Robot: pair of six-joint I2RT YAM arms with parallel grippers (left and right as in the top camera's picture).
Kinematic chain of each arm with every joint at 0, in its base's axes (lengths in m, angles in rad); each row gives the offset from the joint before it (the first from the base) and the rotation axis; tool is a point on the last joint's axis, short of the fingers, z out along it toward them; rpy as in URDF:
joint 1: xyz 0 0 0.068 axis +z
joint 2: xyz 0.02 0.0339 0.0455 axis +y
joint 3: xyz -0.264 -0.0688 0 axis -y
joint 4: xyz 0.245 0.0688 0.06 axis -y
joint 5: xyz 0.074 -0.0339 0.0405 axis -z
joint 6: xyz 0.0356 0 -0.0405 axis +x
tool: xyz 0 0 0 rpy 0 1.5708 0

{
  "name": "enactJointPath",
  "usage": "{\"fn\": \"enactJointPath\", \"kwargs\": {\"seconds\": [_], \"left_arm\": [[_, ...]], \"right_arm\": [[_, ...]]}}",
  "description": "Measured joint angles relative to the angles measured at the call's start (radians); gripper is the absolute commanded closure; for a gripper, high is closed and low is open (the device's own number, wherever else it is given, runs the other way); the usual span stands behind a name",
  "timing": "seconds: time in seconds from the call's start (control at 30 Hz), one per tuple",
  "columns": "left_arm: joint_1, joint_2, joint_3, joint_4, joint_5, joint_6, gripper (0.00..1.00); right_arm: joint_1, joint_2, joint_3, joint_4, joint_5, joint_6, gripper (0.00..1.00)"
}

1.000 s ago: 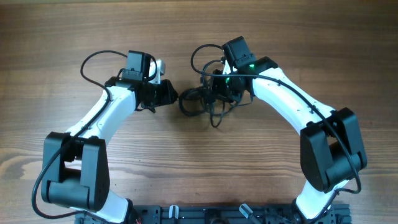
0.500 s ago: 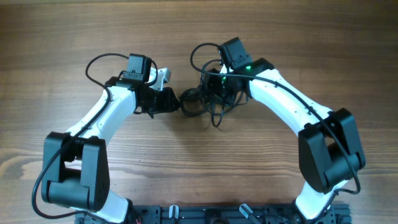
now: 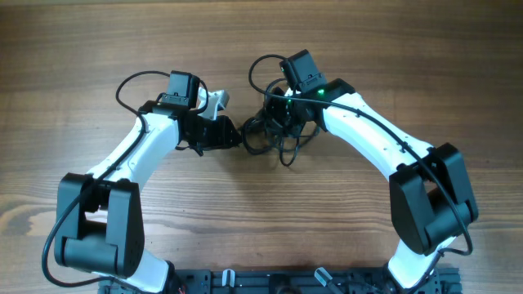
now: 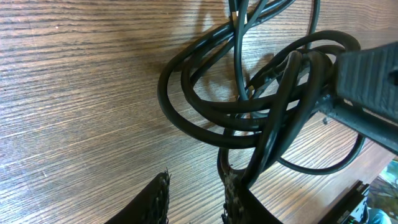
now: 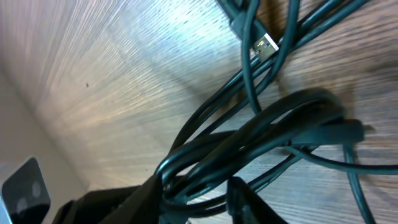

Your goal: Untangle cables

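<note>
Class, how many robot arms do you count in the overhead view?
2: the left arm on the left, the right arm on the right, both reaching to the cables.

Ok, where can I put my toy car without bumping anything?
The table is bare along the top edge and in the wide patch between the left arm and right arm. It's crowded at the cables, where the two arms meet.
</note>
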Motion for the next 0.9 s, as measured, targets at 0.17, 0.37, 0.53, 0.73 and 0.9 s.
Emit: {"fn": "enactJointPath", "kwargs": {"seconds": [0.17,0.37,0.53,0.73,0.9], "left_arm": [[0.0,0.0,0.0,0.0,0.003,0.0,0.68],[0.0,0.0,0.0,0.0,0.01,0.0,0.68],[0.0,0.0,0.0,0.0,0.011,0.0,0.68],[0.0,0.0,0.0,-0.006,0.011,0.0,0.66],[-0.001,0.0,0.0,-0.008,0.025,-0.001,0.64]], "right_arm": [[0.0,0.0,0.0,-0.001,0.022,0.007,0.73],[0.0,0.0,-0.003,0.006,0.045,0.012,0.84],[0.0,0.0,-0.018,0.027,0.053,0.02,0.96],[0.0,-0.001,-0.02,0.037,0.065,0.017,0.96],[0.0,-0.002,-0.02,0.038,0.072,0.017,0.96]]}}
